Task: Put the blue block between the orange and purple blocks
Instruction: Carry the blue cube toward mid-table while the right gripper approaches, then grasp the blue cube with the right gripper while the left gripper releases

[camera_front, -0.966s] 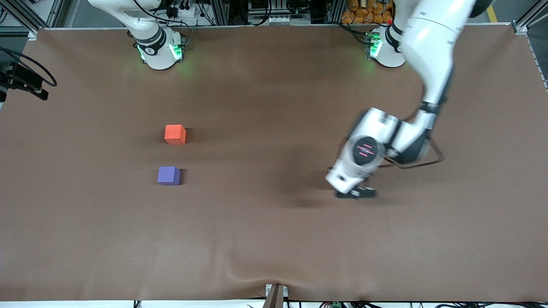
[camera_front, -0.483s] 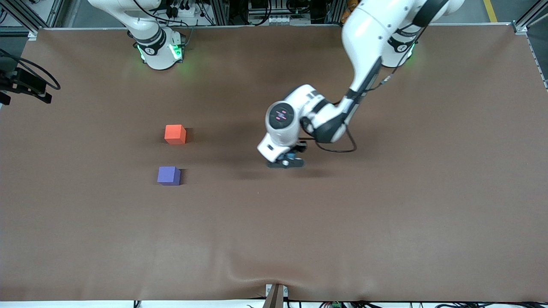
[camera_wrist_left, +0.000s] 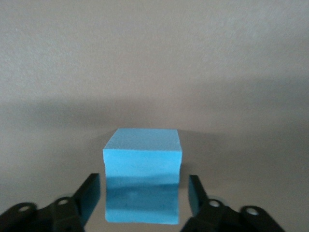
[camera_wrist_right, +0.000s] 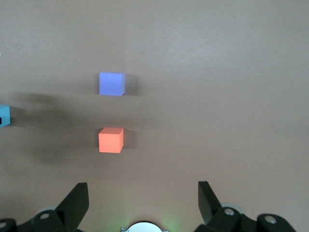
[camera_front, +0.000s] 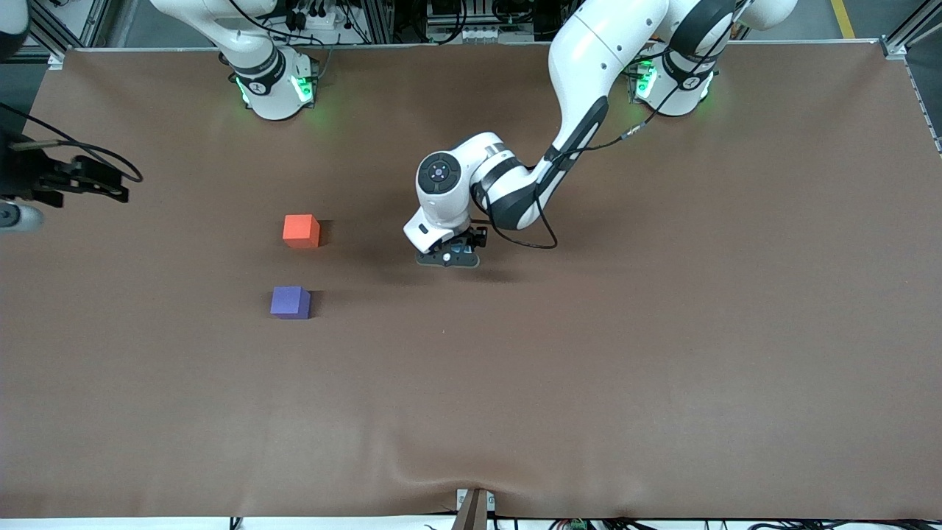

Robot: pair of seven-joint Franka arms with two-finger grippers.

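Left gripper (camera_front: 450,258) hung over the table's (camera_front: 662,331) middle in the front view, with the blue block (camera_front: 461,251) barely showing beneath it. Orange block (camera_front: 301,230) and purple block (camera_front: 290,302) sat apart toward the right arm's end, the purple nearer the camera, leaving a gap that looked meant for the cube.

From the left wrist, the fingers (camera_wrist_left: 89,193) were opening around the blue block (camera_wrist_left: 142,175), set on the table.

From the right wrist, the waiting right gripper (camera_wrist_right: 141,200) was spread wide above both blocks (camera_wrist_right: 111,139).
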